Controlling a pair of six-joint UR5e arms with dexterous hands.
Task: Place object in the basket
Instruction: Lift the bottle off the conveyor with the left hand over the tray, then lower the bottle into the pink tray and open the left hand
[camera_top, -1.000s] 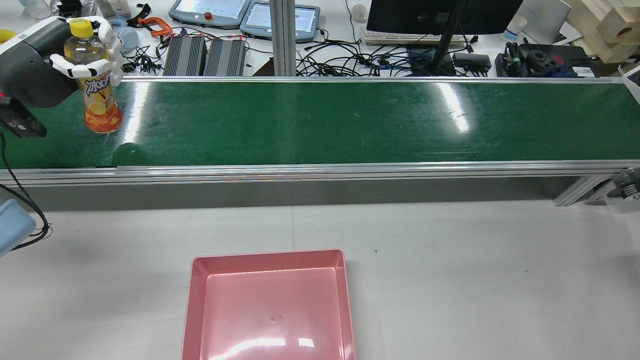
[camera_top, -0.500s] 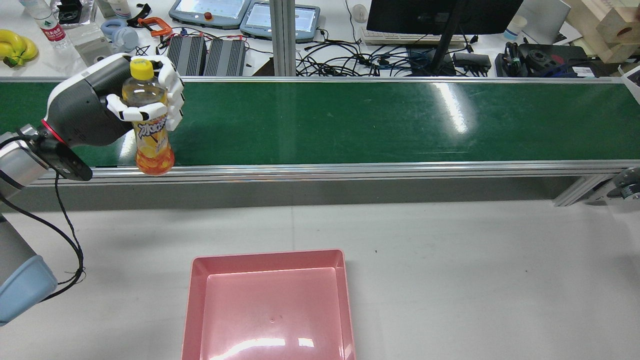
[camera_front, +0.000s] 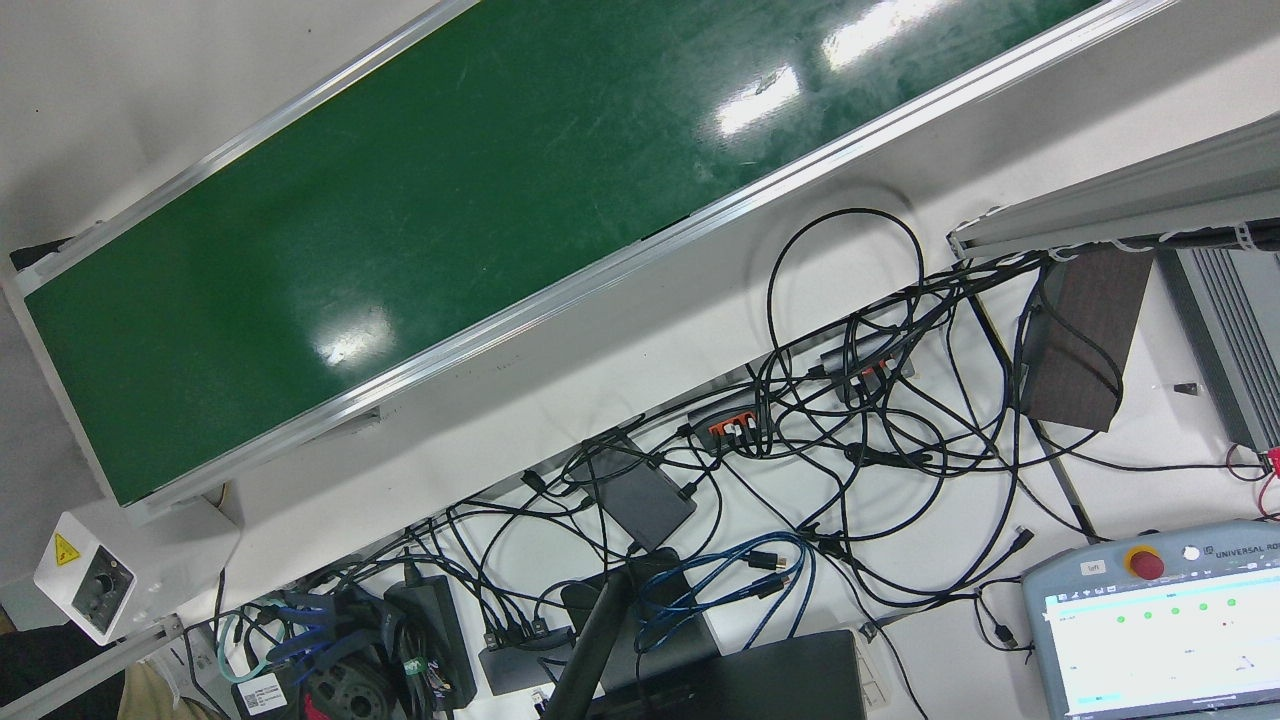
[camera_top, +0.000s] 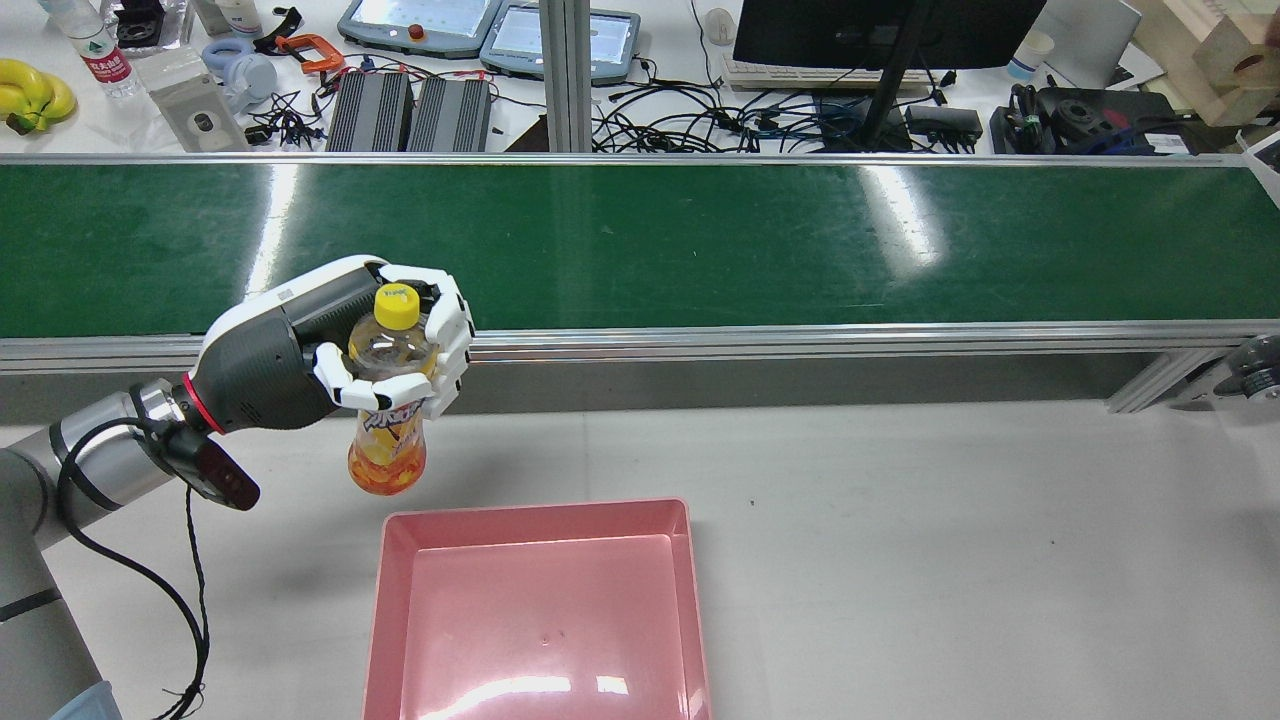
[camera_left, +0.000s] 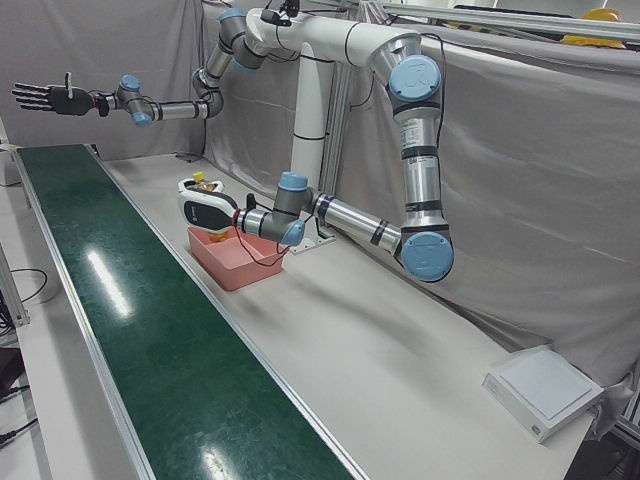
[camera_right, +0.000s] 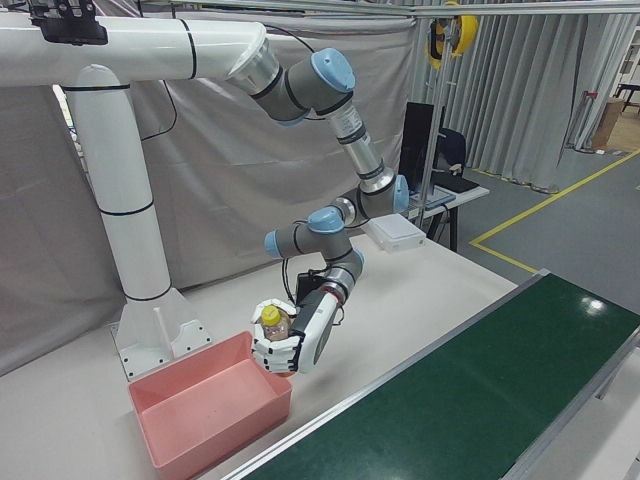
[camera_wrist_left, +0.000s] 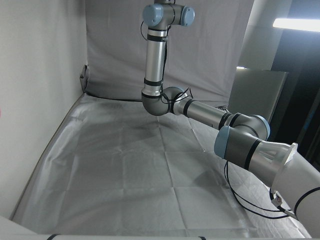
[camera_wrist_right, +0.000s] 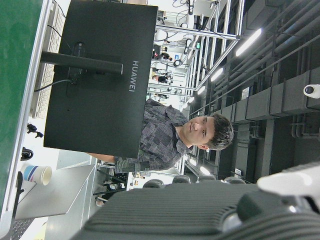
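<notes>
So in the rear view the left hand (camera_top: 340, 365) sits left of center, its white fingers (camera_top: 452, 325) wrapped round a yellow-capped drink bottle (camera_top: 390, 420), held about upright in the air above the desk (camera_top: 900, 560). It's just past the upper left corner of the pink basket (camera_top: 690, 600), near the green conveyor belt (camera_top: 700, 240). The right hand (camera_left: 45, 97) is way off in the upper left of the left-front view, fingers spread, holding nothing.

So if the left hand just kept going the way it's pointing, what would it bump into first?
Probably the green belt. The left hand, holding the bottle, points across toward the belt's near edge. How high it is above that edge is hard to tell, so it might pass just over it.
</notes>
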